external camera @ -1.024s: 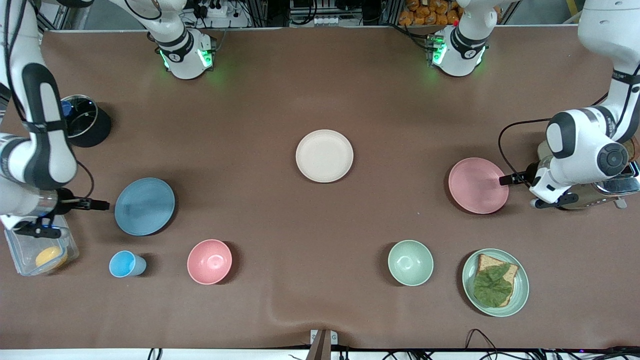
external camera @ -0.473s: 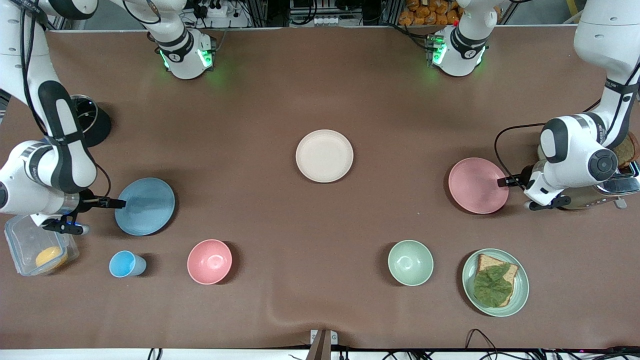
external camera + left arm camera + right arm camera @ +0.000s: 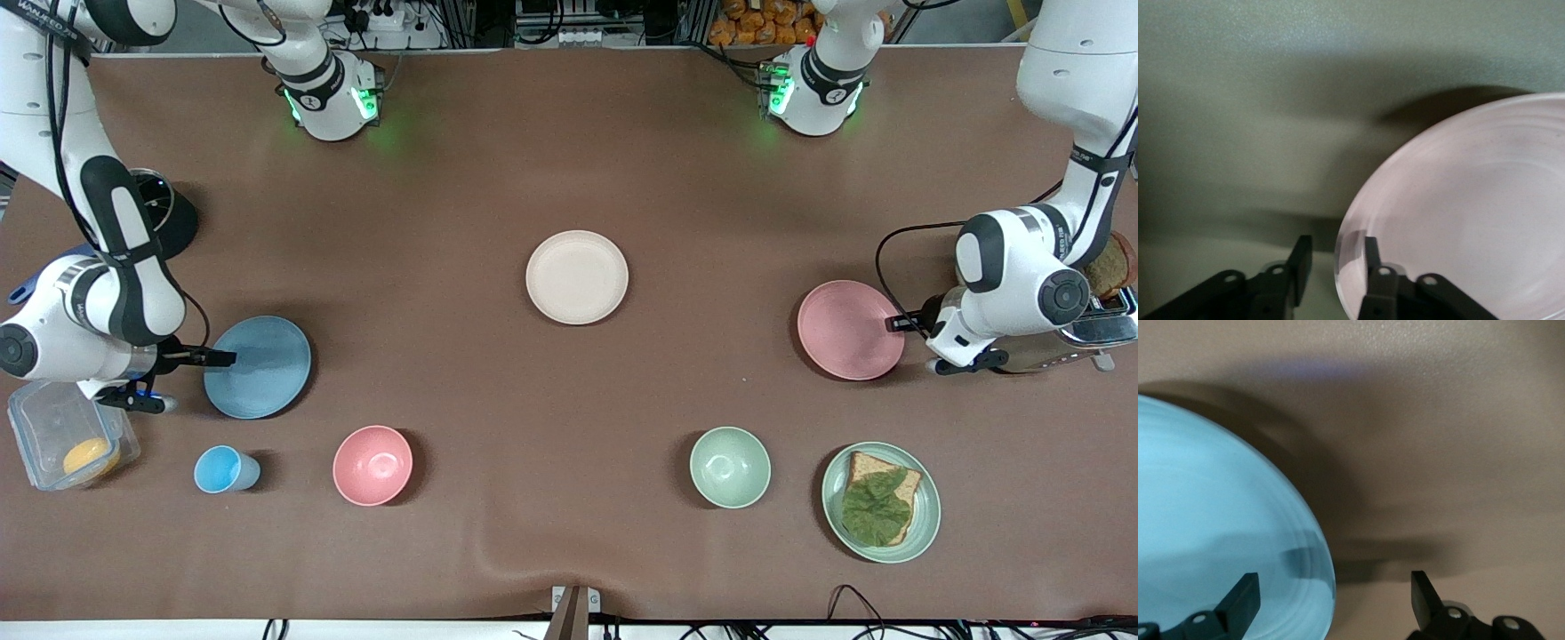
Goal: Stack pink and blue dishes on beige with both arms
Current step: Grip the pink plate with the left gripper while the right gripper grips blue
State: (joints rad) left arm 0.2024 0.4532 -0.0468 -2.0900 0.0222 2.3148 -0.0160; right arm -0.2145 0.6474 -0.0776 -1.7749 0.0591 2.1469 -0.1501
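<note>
Wrist views show both grippers' jaws straddling plate rims.

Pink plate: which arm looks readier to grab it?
The left arm. Its claw is at the pink plate, fingers straddling the rim. The right claw is open at the blue plate.

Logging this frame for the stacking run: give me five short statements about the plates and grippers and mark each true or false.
1. The beige plate carries nothing. True.
2. The left gripper is at the pink plate's rim with its jaws apart. True.
3. The blue plate already rests on the beige plate. False: it lies on the table toward the right arm's end.
4. The right gripper is shut on the blue cup. False: it is open at the blue plate's rim.
5. The pink bowl lies nearer the front camera than the blue plate. True.
</note>
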